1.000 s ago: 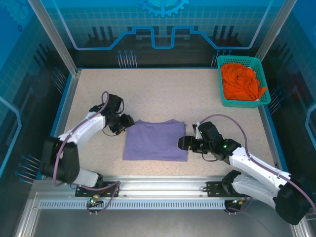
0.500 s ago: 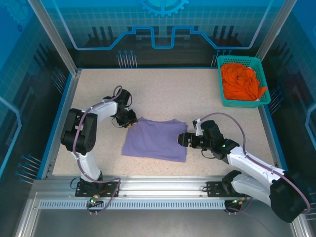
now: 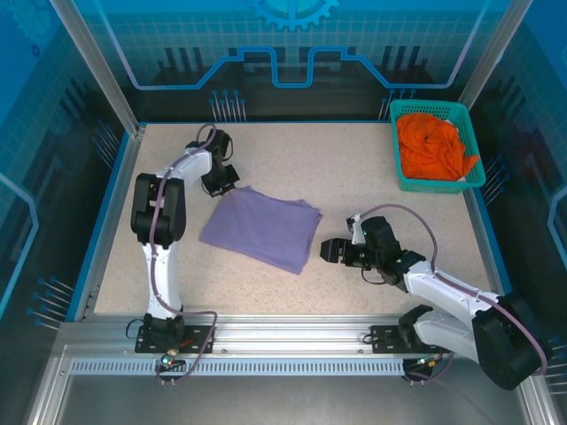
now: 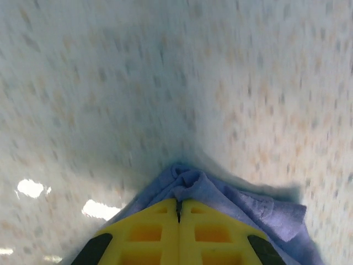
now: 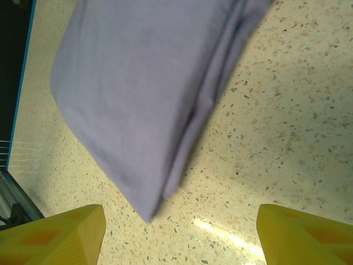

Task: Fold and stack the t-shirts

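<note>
T-shirt (image 3: 261, 230), lavender, a flat skewed rectangle.

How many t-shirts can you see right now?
2: the folded purple t-shirt mid-table, its corner in the left gripper, and the orange t-shirt in the teal basket, far right; more may hide beneath.

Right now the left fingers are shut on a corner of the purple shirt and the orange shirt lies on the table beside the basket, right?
Not quite. The top external view shows the orange shirt inside the teal basket, not beside it. The left fingers are indeed shut on a corner of the purple shirt.
</note>
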### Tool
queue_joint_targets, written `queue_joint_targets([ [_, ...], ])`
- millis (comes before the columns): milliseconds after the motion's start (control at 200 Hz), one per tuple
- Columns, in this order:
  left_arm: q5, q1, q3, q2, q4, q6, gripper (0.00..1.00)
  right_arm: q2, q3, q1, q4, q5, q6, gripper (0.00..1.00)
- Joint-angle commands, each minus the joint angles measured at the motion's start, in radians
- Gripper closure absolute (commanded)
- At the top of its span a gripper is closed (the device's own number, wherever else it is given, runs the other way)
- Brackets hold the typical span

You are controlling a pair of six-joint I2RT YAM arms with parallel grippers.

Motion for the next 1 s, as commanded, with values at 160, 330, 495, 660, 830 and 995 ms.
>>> queue_joint_targets([
  [160,-0.058,0.167,0.271,0.149,-0.144,-0.019,0.94,0.043,-0.004,-0.017,0.038,-0.015,0.014,0.27],
  [330,-0.089,0.251,0.485,0.255,-0.200,0.050,0.86,0.073,0.006,-0.017,0.041,-0.016,0.021,0.27],
  [495,-0.104,0.331,0.741,0.377,-0.278,0.085,0.85,0.106,0.020,-0.017,0.032,-0.021,0.019,0.28],
  [660,-0.090,0.387,0.813,0.405,-0.258,0.076,0.83,0.154,0.062,-0.018,0.004,-0.029,0.004,0.28],
  [830,-0.070,0.323,0.768,0.303,-0.214,0.093,0.64,0.206,0.094,-0.018,0.002,-0.035,0.006,0.29],
  [995,-0.060,0.193,0.636,0.165,-0.172,0.052,0.41,0.195,0.078,-0.018,0.017,-0.035,0.015,0.29],
])
